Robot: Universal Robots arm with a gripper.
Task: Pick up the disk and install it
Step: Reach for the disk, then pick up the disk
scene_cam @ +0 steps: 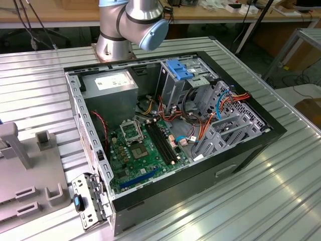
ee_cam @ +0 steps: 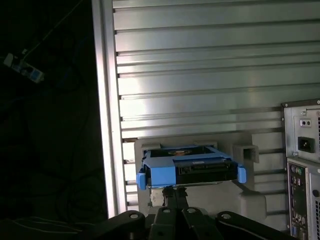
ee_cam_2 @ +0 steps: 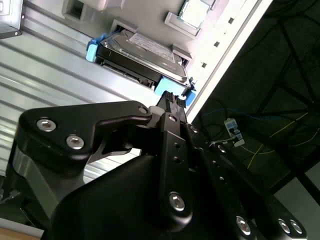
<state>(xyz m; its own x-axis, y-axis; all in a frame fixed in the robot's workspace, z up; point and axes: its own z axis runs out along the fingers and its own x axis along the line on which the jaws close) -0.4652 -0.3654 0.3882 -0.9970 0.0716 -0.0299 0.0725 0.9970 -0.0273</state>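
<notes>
Exterior view, surroundings: the open case stands on the table, at the exterior view's right of the fixture.
Exterior view, obstacle: cables crowd the cage and could, I judge, snag a disk going in.
Second wrist view, disk: it stands on edge in the fixture, not lifted.
Second wrist view, gripper: just short of the disk's blue end and holding nothing; it is closed.
Second wrist view, risk: a grasp on the plastic end alone may flex or slip.
First wrist view, disk: seated in the fixture, with the gripper near its blue front.
First wrist view, risk: the fixture sits by the edge of the table, so a dropped disk could go over. A post on the fixture could catch a skewed pull.
First wrist view, surroundings: the case is near the fixture.
</notes>
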